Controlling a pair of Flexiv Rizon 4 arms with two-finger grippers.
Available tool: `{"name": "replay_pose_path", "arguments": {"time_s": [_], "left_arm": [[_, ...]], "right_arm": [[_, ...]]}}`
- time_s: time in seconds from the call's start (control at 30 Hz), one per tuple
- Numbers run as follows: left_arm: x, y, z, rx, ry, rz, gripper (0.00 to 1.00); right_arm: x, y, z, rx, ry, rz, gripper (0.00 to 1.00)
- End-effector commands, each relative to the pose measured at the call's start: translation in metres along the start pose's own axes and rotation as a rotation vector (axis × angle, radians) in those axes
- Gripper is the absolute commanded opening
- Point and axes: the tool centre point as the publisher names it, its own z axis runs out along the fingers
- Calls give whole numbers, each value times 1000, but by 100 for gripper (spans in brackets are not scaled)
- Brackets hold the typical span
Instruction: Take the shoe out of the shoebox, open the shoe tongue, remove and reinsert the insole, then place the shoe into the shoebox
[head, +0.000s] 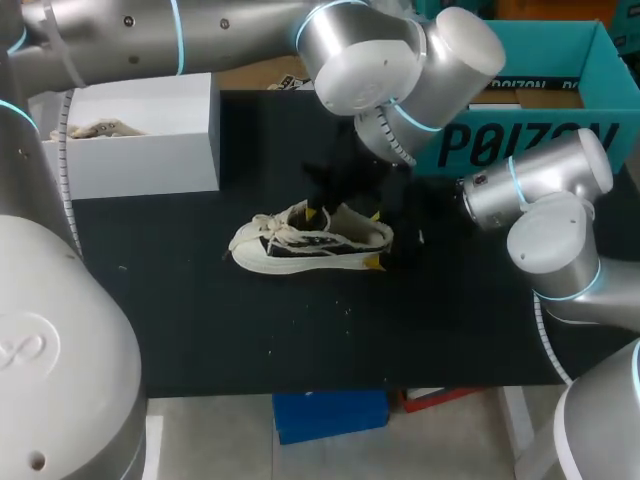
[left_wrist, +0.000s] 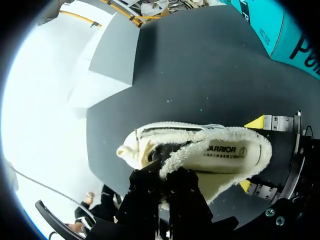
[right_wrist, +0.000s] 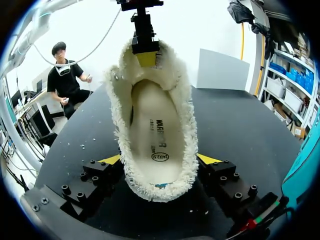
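A cream sneaker (head: 310, 245) with a fleece lining lies on the black table top, toe to the left. My left gripper (head: 318, 208) comes down over its middle and is shut on the fleecy tongue (left_wrist: 187, 152), holding it up (right_wrist: 145, 65). My right gripper (right_wrist: 160, 160) has a yellow tip on each side of the heel (head: 378, 240), both touching it. The printed insole (right_wrist: 157, 130) lies inside the shoe. The white shoebox (head: 150, 140) stands open at the back left.
A second pale shoe (head: 95, 128) lies inside the white shoebox. A large teal box (head: 540, 110) stands at the back right, close behind my right arm. Bare black table top (head: 300, 340) stretches in front of the sneaker.
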Motion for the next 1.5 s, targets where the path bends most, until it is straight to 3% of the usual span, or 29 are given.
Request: {"name": "replay_pose_path", "arguments": {"time_s": [0.03, 0.8, 1.13, 1.5], "left_arm": [[-15, 7, -5, 23, 20, -8, 0], [-59, 25, 24, 37, 13, -78, 0], [-66, 29, 49, -1, 9, -98, 0], [-58, 38, 71, -46, 12, -90, 0]], "right_arm": [[-1, 0, 3, 3, 0, 1, 0], [-1, 0, 3, 3, 0, 1, 0], [-1, 0, 3, 3, 0, 1, 0], [-1, 0, 3, 3, 0, 1, 0]]}}
